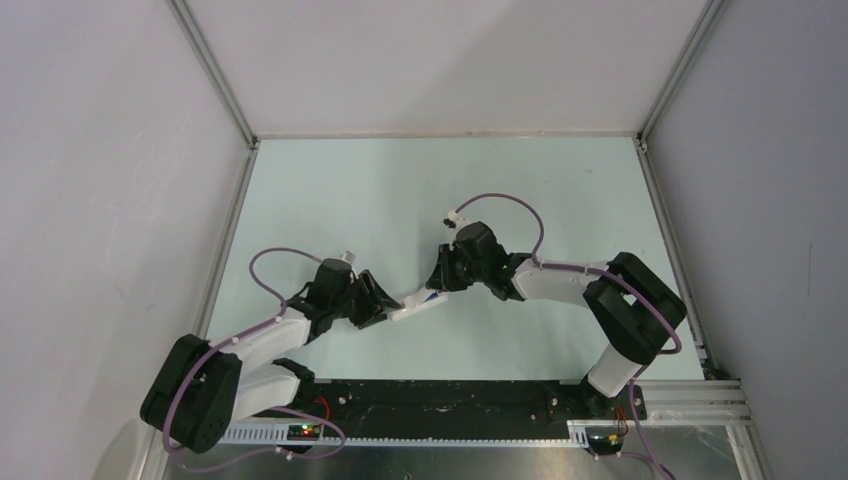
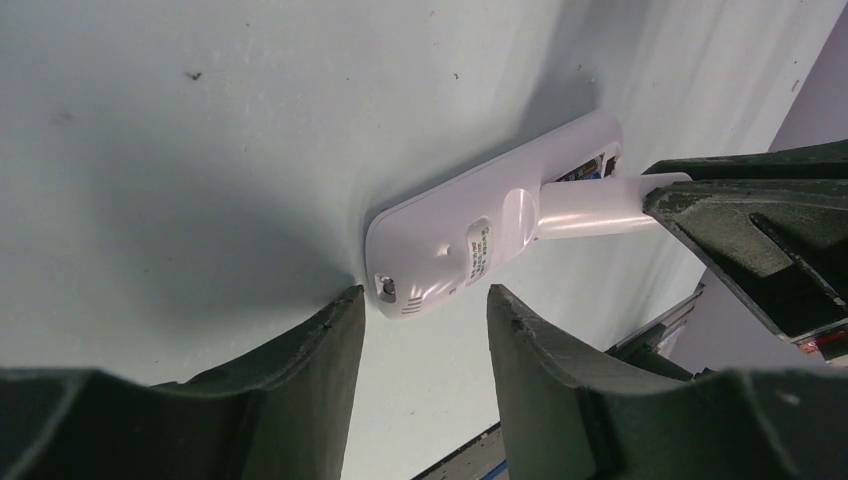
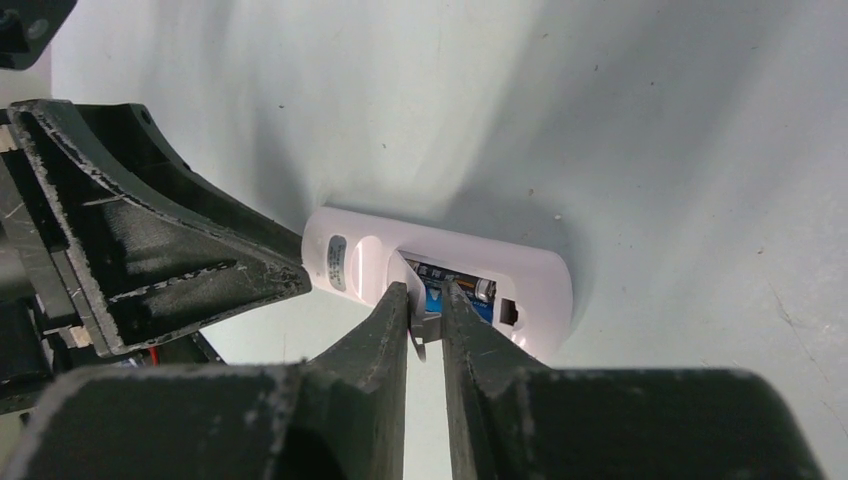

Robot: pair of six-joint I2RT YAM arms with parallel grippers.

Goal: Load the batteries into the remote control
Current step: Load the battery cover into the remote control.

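Note:
The white remote control [image 1: 415,306] lies back-up on the table between my two grippers. In the right wrist view its battery bay is open, with a blue battery [image 3: 436,298] and a dark battery [image 3: 455,277] lying inside. My right gripper [image 3: 425,292] is shut on the thin white battery cover [image 2: 590,210], which sticks out from the remote [image 2: 450,250] at the bay. My left gripper [image 2: 424,292] is open, its fingertips either side of the remote's near end, not clamping it. The remote's face with the display is hidden underneath.
The pale green table [image 1: 400,190] is walled in by white panels with metal frame rails [image 1: 215,70]. A black base rail [image 1: 450,395] runs along the near edge. My right gripper's dark finger [image 2: 740,230] fills the right side of the left wrist view.

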